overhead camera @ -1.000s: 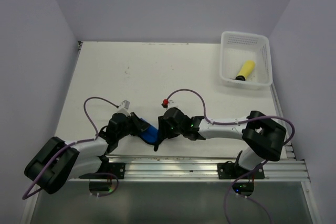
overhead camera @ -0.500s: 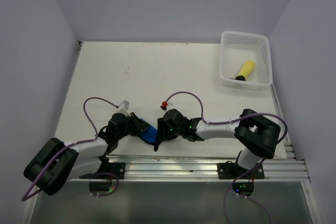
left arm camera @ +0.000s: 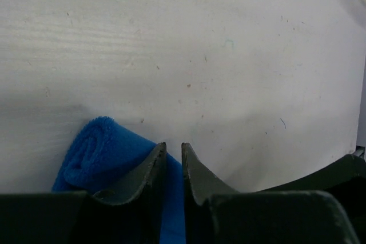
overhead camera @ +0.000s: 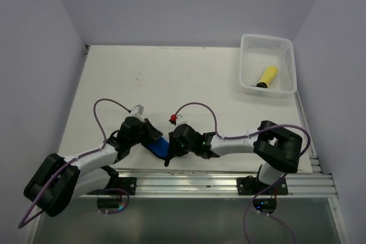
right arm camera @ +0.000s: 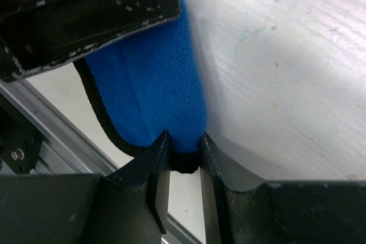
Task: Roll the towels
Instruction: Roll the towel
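R gripper [right arm camera: 183, 142] nearly closed, pinching blue towel [right arm camera: 160, 72] edge.

The left gripper [left arm camera: 174, 150] rises from 6 o'clock, its two dark fingers [left arm camera: 146, 170] drawn close with only a slit between the tips, and blue cloth fills that slit lower down. The blue towel [left arm camera: 97, 152], its end rolled into a soft coil, lies at 8 o'clock on the pale, scuffed table [left arm camera: 189, 44]. A dark blurred shape [left arm camera: 326, 172] sits at 4 o'clock.

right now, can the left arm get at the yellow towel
Probably not: the yellow towel lies in the basket at the far right corner, and the left end effector is nearly shut just above the blue towel at the near edge.
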